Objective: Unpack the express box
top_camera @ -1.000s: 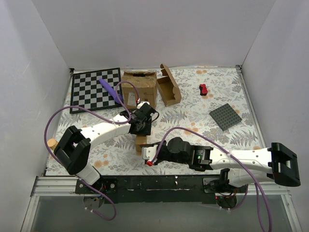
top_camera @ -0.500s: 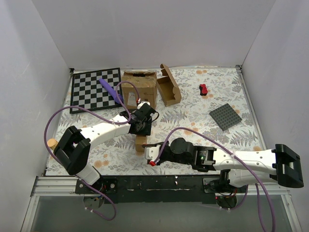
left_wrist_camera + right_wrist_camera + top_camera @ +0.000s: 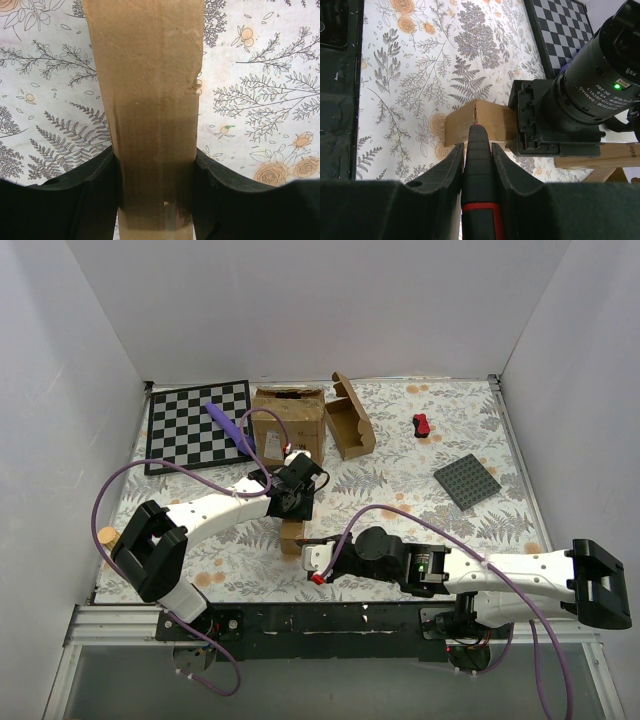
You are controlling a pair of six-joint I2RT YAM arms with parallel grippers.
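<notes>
The express box is a small plain brown cardboard mailer lying on the floral table near the front. My left gripper is shut on its far end; in the left wrist view the box runs up between the black fingers. My right gripper is shut on a black and red cutter. The cutter's tip touches the seam on the near end of the box. The left wrist camera housing sits just behind the box.
A large printed carton and an open brown mailer stand at the back. A checkerboard with a purple pen lies back left. A red item and a grey baseplate lie at the right.
My right arm's elbow has shifted slightly right and lower; its gripper with the cutter stays at the box's near end. The left arm and box have not moved.
</notes>
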